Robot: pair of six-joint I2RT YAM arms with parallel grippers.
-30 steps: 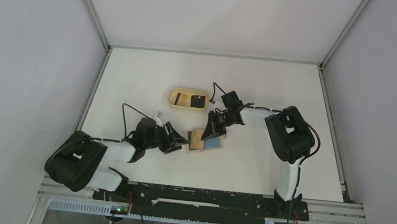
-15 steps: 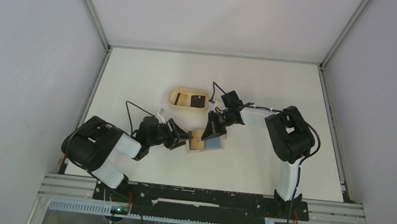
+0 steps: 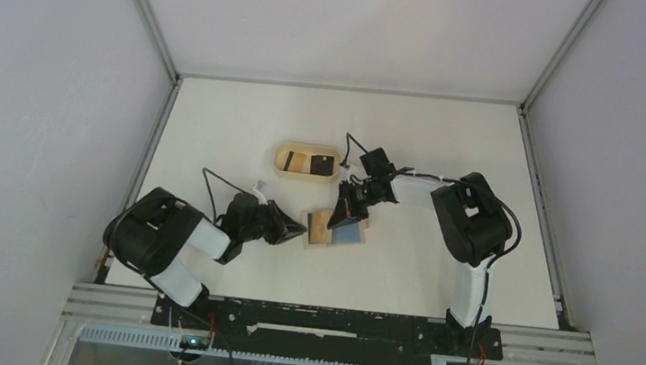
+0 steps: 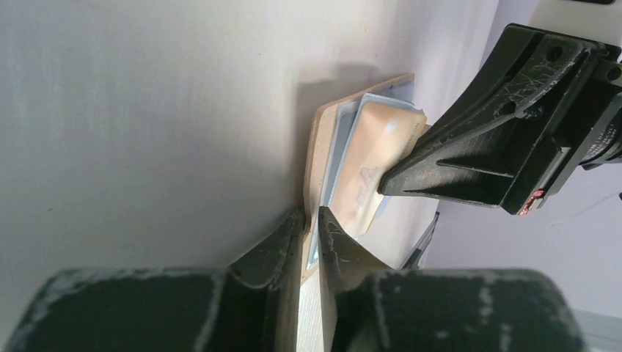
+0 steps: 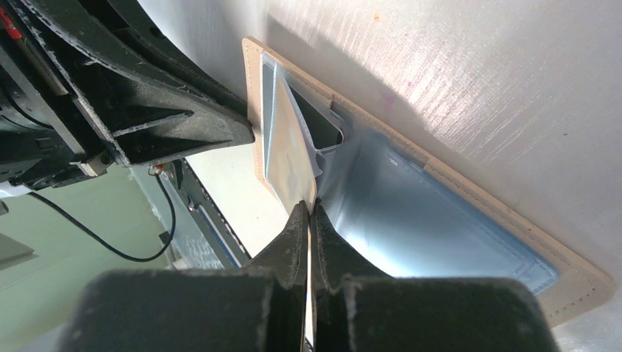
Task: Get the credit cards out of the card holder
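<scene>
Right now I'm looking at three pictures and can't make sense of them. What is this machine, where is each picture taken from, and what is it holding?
Two robot arms stand at a white table. The overhead view shows both; the other two pictures come from a camera on each wrist. The left gripper pinches the edge of an open tan-and-blue card holder. The right gripper is closed on a pale card sticking out of its pocket. Farther back lies an oval wooden tray holding flat pieces, probably cards.
</scene>
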